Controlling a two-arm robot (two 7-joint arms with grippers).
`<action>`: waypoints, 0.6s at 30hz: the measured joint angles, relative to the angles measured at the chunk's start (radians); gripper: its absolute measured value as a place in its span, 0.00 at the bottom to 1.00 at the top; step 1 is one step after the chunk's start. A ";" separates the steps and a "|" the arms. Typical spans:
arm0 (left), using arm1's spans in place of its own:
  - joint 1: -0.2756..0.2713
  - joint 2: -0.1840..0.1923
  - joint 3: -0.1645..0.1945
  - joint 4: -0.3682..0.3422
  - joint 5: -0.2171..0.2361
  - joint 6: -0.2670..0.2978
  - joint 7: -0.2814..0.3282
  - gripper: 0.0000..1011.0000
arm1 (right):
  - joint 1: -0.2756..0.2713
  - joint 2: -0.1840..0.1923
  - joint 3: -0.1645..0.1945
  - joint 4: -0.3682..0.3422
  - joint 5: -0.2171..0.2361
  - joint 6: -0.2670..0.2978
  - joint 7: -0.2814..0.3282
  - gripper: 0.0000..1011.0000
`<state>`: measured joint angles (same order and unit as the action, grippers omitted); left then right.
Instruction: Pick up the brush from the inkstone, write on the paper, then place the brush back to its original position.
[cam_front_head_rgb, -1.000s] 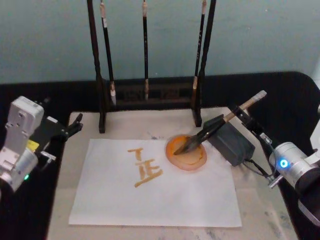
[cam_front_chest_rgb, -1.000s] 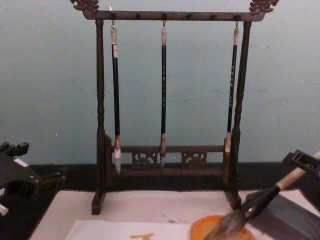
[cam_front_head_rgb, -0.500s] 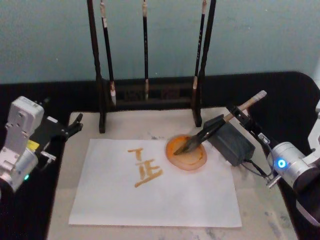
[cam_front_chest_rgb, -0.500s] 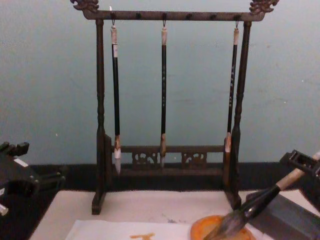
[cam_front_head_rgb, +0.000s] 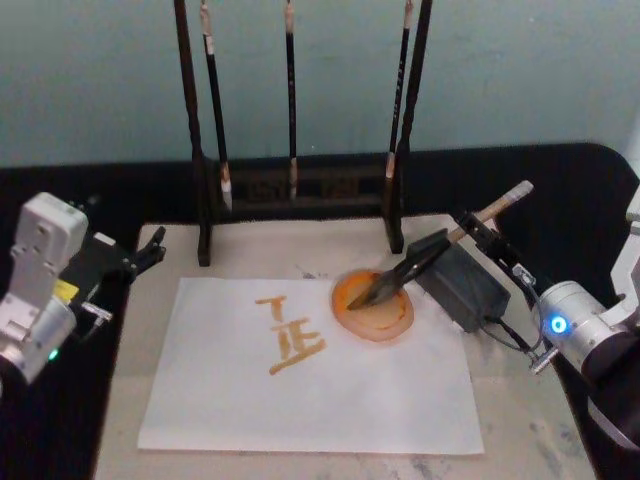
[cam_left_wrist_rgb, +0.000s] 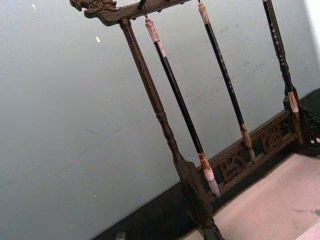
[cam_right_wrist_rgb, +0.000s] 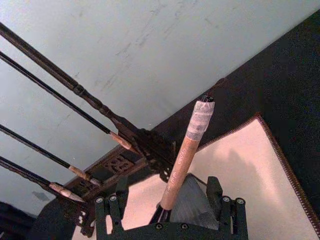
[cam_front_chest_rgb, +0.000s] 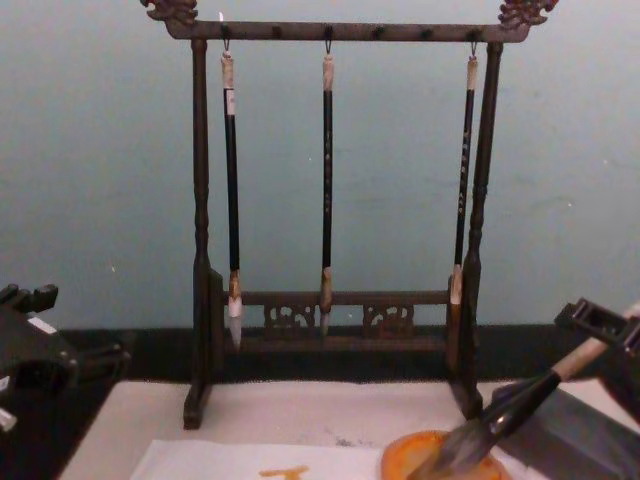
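The brush (cam_front_head_rgb: 420, 262) lies slanted, its tuft in the orange dish (cam_front_head_rgb: 373, 305) and its black shaft propped on the dark grey inkstone (cam_front_head_rgb: 458, 285). My right gripper (cam_front_head_rgb: 490, 232) is open at the tan handle (cam_right_wrist_rgb: 182, 160), one finger on each side and apart from it; it also shows at the chest view's right edge (cam_front_chest_rgb: 600, 325). The white paper (cam_front_head_rgb: 300, 390) carries orange strokes (cam_front_head_rgb: 290, 335) left of the dish. My left gripper (cam_front_head_rgb: 148, 252) is parked open off the mat's left edge.
A dark wooden rack (cam_front_head_rgb: 300, 190) with three slim hanging brushes (cam_front_chest_rgb: 327, 180) stands behind the paper. A cream mat (cam_front_head_rgb: 520, 430) lies under everything on a black table. The blue-lit right wrist (cam_front_head_rgb: 570, 335) hovers by the mat's right edge.
My right wrist has drifted slightly leftwards. The brush has stayed put on the inkstone and dish, and the left arm has not moved.
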<state>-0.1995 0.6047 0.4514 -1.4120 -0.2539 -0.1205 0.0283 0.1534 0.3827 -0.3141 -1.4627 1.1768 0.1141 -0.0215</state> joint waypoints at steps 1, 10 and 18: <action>0.000 0.000 0.000 0.000 0.000 0.000 0.000 1.00 | 0.000 0.000 0.000 0.000 0.000 0.000 0.000 0.99; 0.000 0.000 0.000 0.000 0.000 0.000 0.000 1.00 | 0.000 -0.001 0.003 0.000 0.001 0.001 0.001 0.99; 0.000 0.000 0.000 0.000 0.000 0.000 0.000 1.00 | -0.001 -0.002 0.004 0.000 0.002 0.003 0.002 0.99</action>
<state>-0.1995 0.6047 0.4514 -1.4120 -0.2539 -0.1205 0.0283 0.1528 0.3807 -0.3102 -1.4623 1.1784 0.1167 -0.0192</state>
